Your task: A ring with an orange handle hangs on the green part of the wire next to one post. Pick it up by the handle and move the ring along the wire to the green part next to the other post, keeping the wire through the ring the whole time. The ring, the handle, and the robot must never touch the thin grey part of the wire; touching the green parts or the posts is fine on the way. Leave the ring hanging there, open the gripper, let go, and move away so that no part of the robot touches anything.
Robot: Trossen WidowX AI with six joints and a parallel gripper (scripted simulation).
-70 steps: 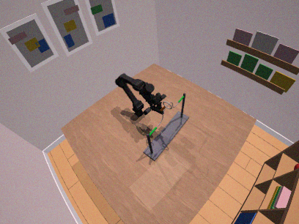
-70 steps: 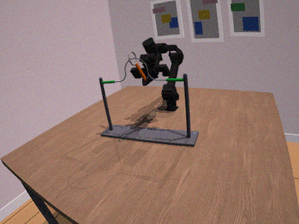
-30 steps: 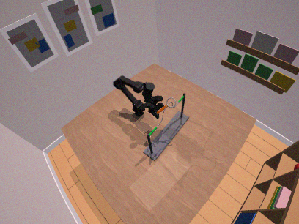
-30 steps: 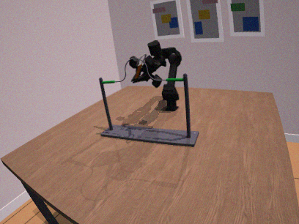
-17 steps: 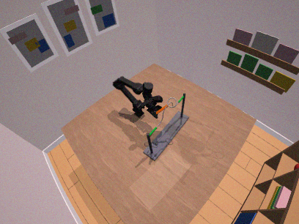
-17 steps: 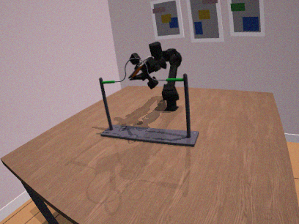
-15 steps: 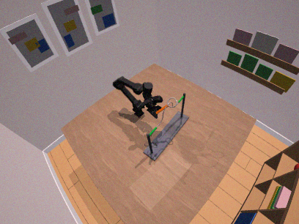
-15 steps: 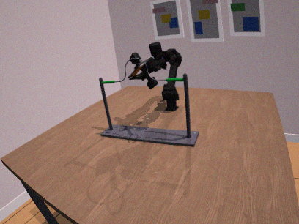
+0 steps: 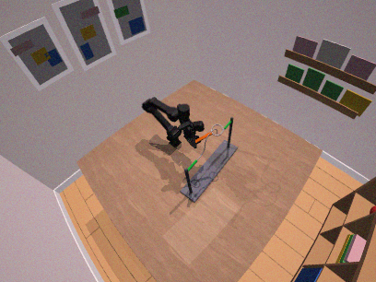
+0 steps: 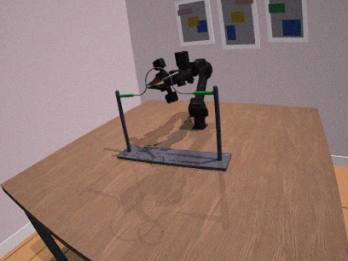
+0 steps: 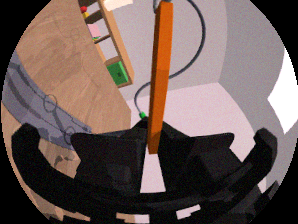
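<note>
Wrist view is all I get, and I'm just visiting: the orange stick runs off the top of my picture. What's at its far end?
Observer: A thin, pale ring, whole in the top view, sits at the far end of the orange handle.
Operator: I see one little green bit. Are there more?
Observer: Two green parts show in the exterior view, one beside the top of each post.
Operator: And what is the robot itself standing on?
Observer: The arm's foot stands on the wooden table.
</note>
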